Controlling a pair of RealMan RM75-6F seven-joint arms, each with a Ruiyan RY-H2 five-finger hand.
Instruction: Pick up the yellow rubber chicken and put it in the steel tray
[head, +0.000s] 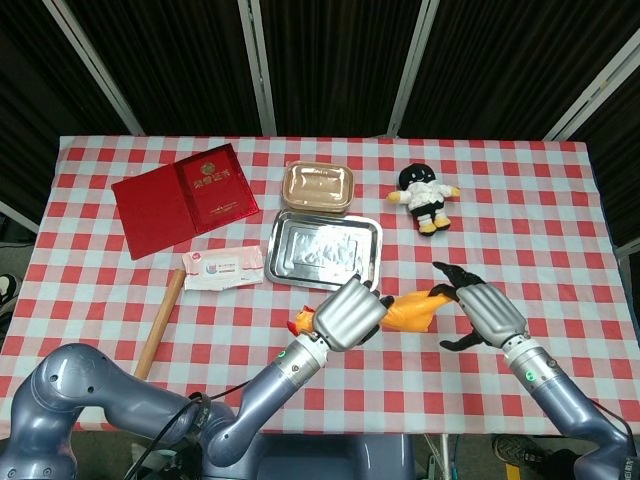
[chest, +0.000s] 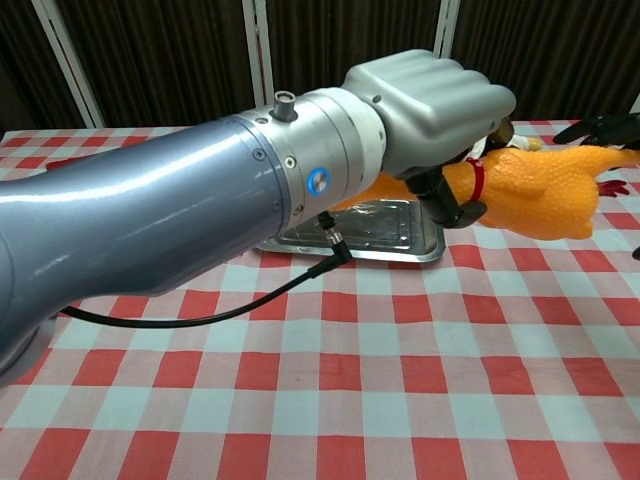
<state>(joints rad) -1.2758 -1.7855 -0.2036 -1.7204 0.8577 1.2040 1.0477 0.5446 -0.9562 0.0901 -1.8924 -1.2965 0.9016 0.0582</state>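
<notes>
The yellow rubber chicken (head: 412, 309) hangs above the tablecloth just in front of the steel tray (head: 373, 232). My left hand (head: 349, 313) grips it around the neck, and its red-combed head (head: 303, 323) pokes out to the left. In the chest view the left hand (chest: 432, 95) fills the top centre, with the chicken's body (chest: 545, 190) stretching to the right, past the tray (chest: 427, 240). My right hand (head: 484, 312) sits just right of the chicken's tail with its fingers spread and nothing in them. Its dark fingertips (chest: 604, 125) show at the chest view's right edge.
A brown food container (head: 318, 186) stands behind the tray, with a penguin plush (head: 427, 197) to its right. A red booklet (head: 188, 196), a wipes packet (head: 223, 266) and a wooden stick (head: 160, 322) lie on the left.
</notes>
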